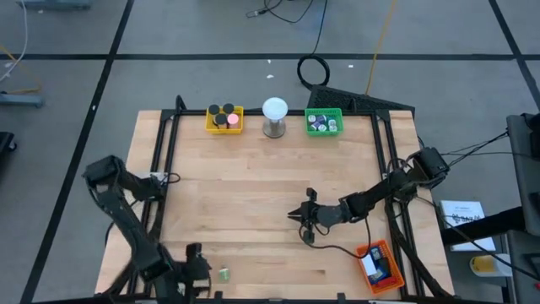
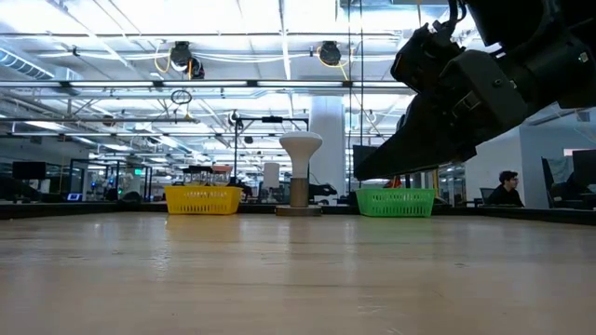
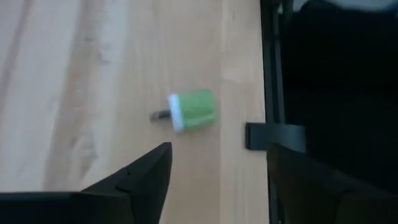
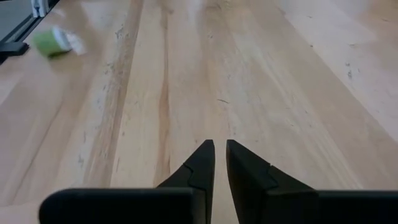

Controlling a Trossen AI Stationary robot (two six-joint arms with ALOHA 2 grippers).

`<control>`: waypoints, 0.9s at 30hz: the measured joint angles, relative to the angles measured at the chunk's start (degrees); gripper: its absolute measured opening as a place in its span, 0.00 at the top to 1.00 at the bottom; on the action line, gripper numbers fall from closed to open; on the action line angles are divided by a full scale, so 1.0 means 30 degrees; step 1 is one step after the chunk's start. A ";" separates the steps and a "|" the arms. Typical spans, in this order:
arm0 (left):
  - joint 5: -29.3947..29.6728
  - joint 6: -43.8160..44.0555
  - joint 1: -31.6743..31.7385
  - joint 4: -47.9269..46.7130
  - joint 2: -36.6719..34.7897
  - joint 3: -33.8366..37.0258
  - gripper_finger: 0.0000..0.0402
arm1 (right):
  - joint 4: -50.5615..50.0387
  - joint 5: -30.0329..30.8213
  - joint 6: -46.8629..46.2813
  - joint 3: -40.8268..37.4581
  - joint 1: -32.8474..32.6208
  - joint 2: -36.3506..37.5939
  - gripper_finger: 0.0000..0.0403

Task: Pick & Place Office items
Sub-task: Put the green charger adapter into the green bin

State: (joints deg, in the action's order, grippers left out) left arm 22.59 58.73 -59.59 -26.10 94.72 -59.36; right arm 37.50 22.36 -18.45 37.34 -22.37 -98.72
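Observation:
A small green roll with a white end (image 3: 193,110) lies on its side on the wooden table, close to the black frame at the near edge; it also shows in the high view (image 1: 224,274) and the right wrist view (image 4: 53,42). My left gripper (image 3: 217,163) hovers open just short of it, near the table's front left (image 1: 196,258); the roll lies beyond the fingertips, untouched. My right gripper (image 4: 220,155) waits shut over the table's middle (image 1: 299,216), with nothing between its fingers.
At the far edge stand a yellow tray (image 1: 224,119) with black caps and a pink disc, a white ball on a metal stand (image 1: 274,114) and a green tray (image 1: 323,122) with small rolls. An orange tray (image 1: 377,264) sits near the front right.

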 joint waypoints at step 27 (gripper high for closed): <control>-0.0080 0.3470 0.0043 -0.6770 0.5500 -0.4931 0.39 | 0.0444 0.0027 0.0398 0.0000 -0.0204 0.0000 0.91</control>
State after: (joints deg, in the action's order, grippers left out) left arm 22.35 69.14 -59.46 -46.41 111.22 -74.15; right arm 38.83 22.44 -17.26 37.34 -22.98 -98.72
